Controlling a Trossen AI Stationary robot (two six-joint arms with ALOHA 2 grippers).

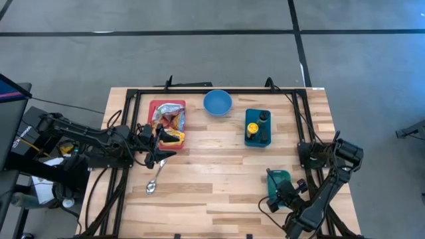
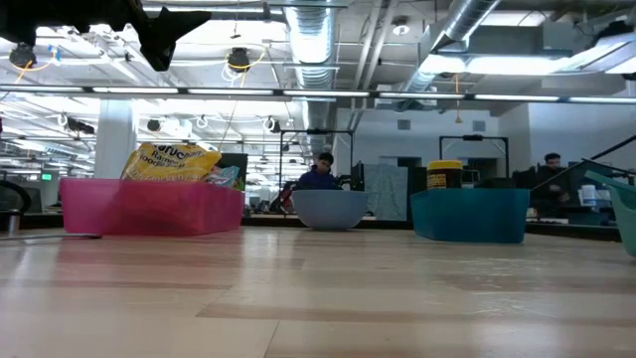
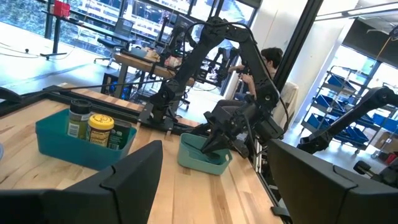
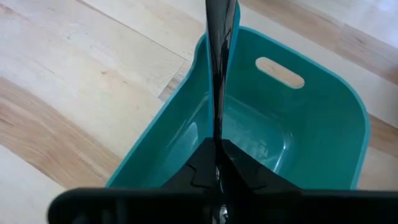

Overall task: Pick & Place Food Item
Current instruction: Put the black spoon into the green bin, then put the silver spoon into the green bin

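A pink bin (image 1: 154,106) at the far left holds several snack packets (image 1: 170,121); a yellow packet (image 2: 169,161) sticks up above its rim. My left gripper (image 1: 170,146) hangs open and empty, high above the bin's near right corner. It also shows at the top of the low view (image 2: 149,25) and in its own wrist view (image 3: 214,152). My right gripper (image 4: 221,25) is shut, with its fingers over the rim of a small empty teal bin (image 1: 279,178) at the near right. That gripper also shows in the left wrist view (image 3: 211,140). A thin dark thing held in my right gripper's shut fingers (image 4: 219,74) reaches across the small teal bin's rim (image 4: 200,56), slanting down from the near right. I cannot tell whether it touches the rim. The bin stands flat on the table.
A blue bowl (image 1: 217,103) stands at the far middle. A larger teal bin (image 1: 257,136) with two jars stands right of it. A metal spoon (image 1: 154,179) lies on the table near the left arm. A black frame (image 1: 199,90) runs along the table's far and side edges.
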